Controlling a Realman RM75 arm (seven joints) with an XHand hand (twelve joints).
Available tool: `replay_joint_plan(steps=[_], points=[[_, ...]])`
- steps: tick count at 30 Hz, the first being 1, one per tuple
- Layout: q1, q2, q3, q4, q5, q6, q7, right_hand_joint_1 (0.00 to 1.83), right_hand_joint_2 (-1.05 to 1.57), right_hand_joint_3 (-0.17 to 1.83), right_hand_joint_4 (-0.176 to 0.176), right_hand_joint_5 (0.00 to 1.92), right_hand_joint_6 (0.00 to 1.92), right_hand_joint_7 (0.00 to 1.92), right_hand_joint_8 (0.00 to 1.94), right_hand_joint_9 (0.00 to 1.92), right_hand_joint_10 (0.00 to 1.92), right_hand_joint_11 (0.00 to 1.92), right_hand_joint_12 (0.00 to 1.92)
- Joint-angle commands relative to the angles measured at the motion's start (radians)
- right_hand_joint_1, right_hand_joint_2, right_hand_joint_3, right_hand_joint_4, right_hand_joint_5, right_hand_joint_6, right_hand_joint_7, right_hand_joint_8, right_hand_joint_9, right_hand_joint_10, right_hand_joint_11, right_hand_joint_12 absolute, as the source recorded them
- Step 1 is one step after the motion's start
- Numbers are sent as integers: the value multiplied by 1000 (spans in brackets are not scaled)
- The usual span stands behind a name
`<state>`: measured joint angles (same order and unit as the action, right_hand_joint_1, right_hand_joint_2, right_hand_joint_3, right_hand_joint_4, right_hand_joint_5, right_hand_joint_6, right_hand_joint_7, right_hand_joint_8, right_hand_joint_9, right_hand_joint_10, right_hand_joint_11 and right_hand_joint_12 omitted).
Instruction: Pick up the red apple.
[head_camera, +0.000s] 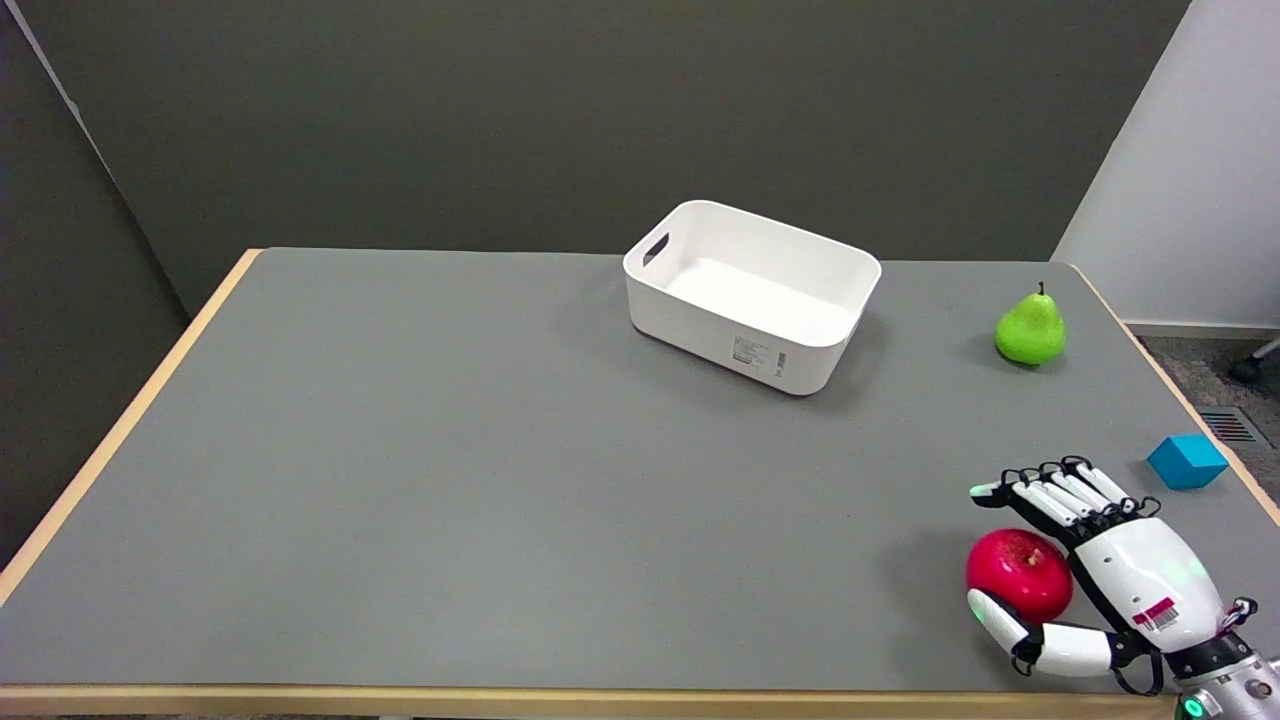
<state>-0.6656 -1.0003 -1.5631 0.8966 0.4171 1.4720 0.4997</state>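
Desk (450, 480) top matt grey, smooth, pale wood-look edging. White bin (752, 295) smooth plastic (paper label on the side). Red apple (1018, 574) glossy, green pear (1030, 330) slight sheen, blue cube (1187, 461) matt. Robot hand (1075, 570) glossy white plastic shells, black joints.

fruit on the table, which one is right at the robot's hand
The red apple, cupped by the right hand near the front edge. The green pear stands far off.

The right arm enters at the lower right corner of the frame. Its right hand (1100, 570) lies back-up, fingers (1050, 497) stretched toward the upper left and thumb (1010, 625) spread below them, cupped wide.
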Motion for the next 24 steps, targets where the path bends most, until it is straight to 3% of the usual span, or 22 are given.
replay_joint_plan(steps=[1,14,18,20,24], points=[[11,-7,-34,-36,18,-5,-1,309,617,815,60,398,782,511,559,348,996,178,1364],[44,-7,-63,-86,6,47,-13,321,597,864,64,429,833,532,601,388,1001,195,1400],[74,-8,-73,-136,-9,136,-26,382,644,843,51,464,962,634,779,532,1183,398,1587],[91,-8,-79,-161,-20,165,-26,493,675,864,45,522,1123,733,986,670,1307,549,1697],[112,-11,-83,-180,-27,196,-27,614,702,894,36,605,1281,809,1109,770,1385,688,1868]])
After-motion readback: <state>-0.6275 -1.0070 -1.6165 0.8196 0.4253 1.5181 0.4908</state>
